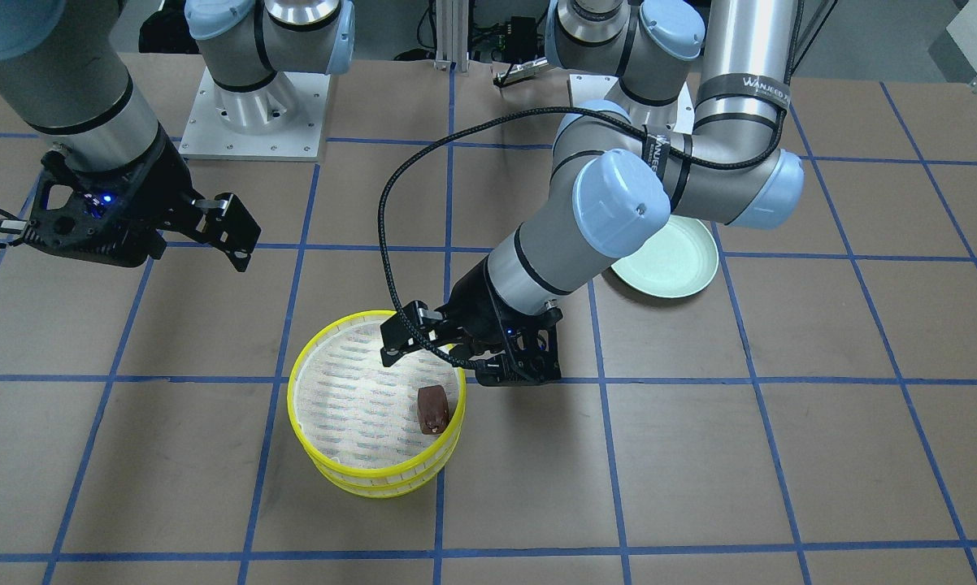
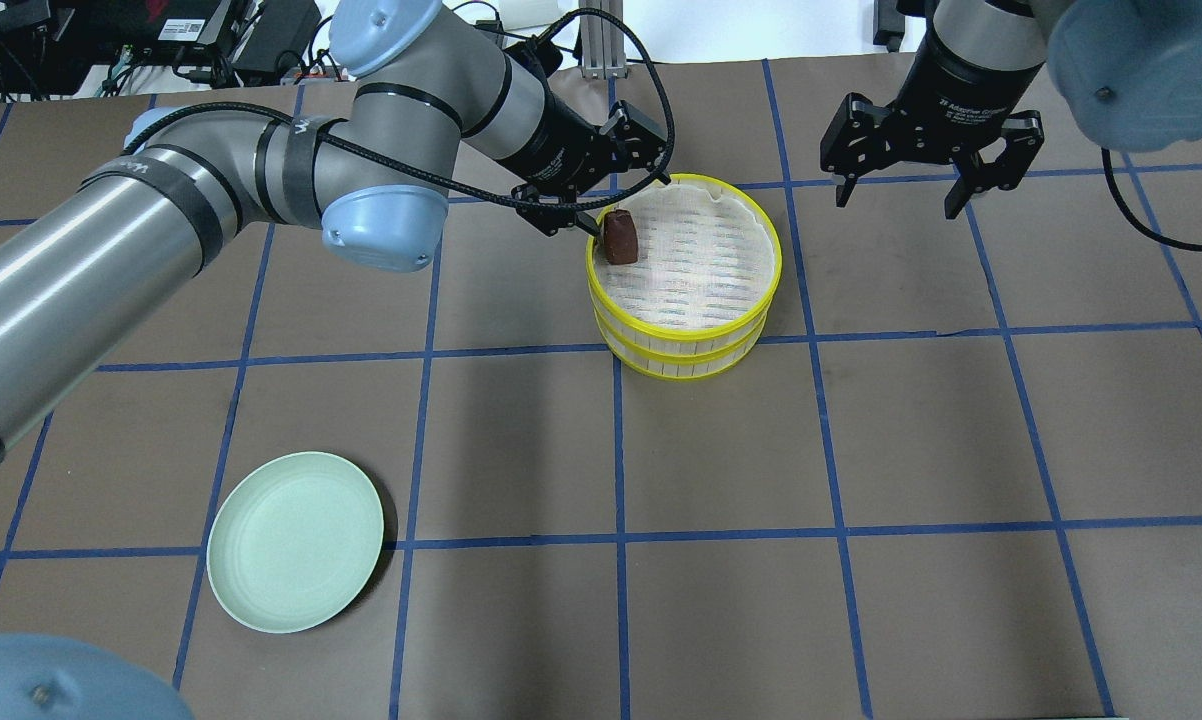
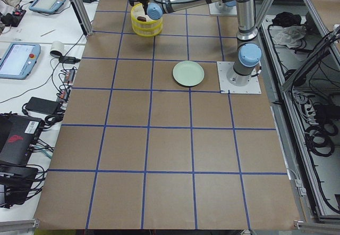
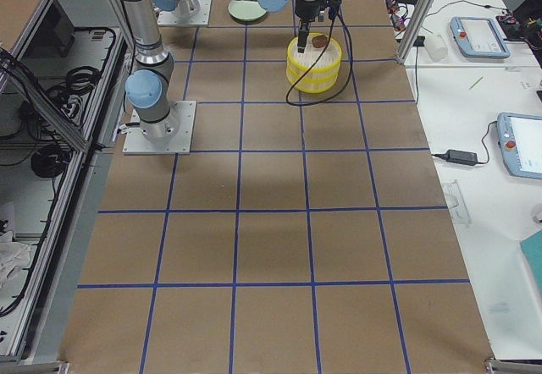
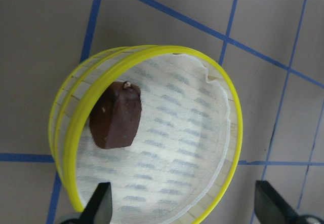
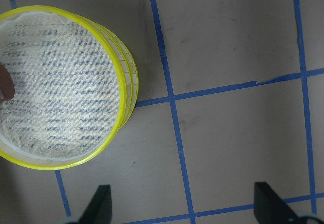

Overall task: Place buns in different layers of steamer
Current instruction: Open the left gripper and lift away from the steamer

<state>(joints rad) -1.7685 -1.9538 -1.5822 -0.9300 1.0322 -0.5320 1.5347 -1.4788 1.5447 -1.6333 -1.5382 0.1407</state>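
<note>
Brown bun [image 2: 619, 238] sits in the top tray [image 2: 706, 275]; left end effector [image 2: 628, 207] wide open, empty. Lift straight up, no tray bumps.

The left gripper [image 2: 624, 203] hangs wide open over one edge of the steamer [image 2: 776, 262], so that side is blocked. The brown bun [image 2: 619, 240] sits there too. The rest of the top tray [image 5: 172, 133] is bare. The right gripper [image 2: 896, 203] hangs open beside the steamer, apart from it.
</note>
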